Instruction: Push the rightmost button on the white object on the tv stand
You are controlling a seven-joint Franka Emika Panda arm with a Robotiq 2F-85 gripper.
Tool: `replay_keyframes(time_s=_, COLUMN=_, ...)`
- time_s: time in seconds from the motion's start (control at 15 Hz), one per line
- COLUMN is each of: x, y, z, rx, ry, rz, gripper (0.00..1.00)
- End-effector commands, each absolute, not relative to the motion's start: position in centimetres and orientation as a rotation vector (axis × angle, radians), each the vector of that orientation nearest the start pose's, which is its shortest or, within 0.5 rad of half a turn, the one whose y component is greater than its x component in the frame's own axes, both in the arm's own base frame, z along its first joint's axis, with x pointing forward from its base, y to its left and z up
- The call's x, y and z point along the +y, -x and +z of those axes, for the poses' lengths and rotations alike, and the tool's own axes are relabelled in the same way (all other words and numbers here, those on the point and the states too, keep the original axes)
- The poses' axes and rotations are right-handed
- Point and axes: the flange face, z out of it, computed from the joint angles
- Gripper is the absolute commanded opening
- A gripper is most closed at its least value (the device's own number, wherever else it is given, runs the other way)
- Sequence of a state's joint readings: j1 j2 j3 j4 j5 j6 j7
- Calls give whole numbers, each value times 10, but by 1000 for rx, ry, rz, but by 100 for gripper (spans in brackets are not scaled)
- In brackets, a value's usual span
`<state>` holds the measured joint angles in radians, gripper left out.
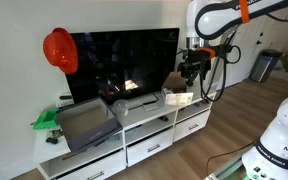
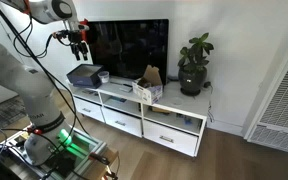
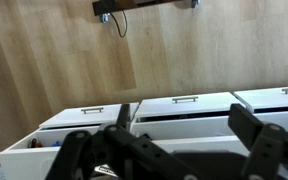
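Pincer [image 3: 169, 158] agape, facing tv stand [image 3: 32, 140] drawers [image 3: 184, 108].

Open air above white object [image 1: 139, 108], television [image 1: 124, 60] close behind, tan box [image 1: 178, 98] beside

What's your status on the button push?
Black Robotiq gripper open, out front of long white TV stand. Low white box-shaped device untouched. Tan-and-white box beside it.

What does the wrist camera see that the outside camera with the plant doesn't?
Only the wrist view: a dark bar with a dangling cable at its top edge. Only that exterior view: the TV, the potted plant and the robot's arm. Both: the tv stand with drawer fronts, the wood floor and the end effector, fingers spread open.
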<state>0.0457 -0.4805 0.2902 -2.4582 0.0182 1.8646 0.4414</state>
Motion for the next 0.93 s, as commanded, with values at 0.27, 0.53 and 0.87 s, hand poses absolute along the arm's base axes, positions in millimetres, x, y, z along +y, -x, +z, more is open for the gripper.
replay_keyframes(time_s=0.27, x=133, y=-367, z=451, rx=250, ry=3285, rz=131, gripper=100)
replay_keyframes(time_s=0.53, x=133, y=-367, z=451, rx=250, ry=3285, rz=131, gripper=100)
replay_keyframes(time_s=0.87, x=124, y=-402, z=432, rx=175, ry=3218, rz=165, gripper=100)
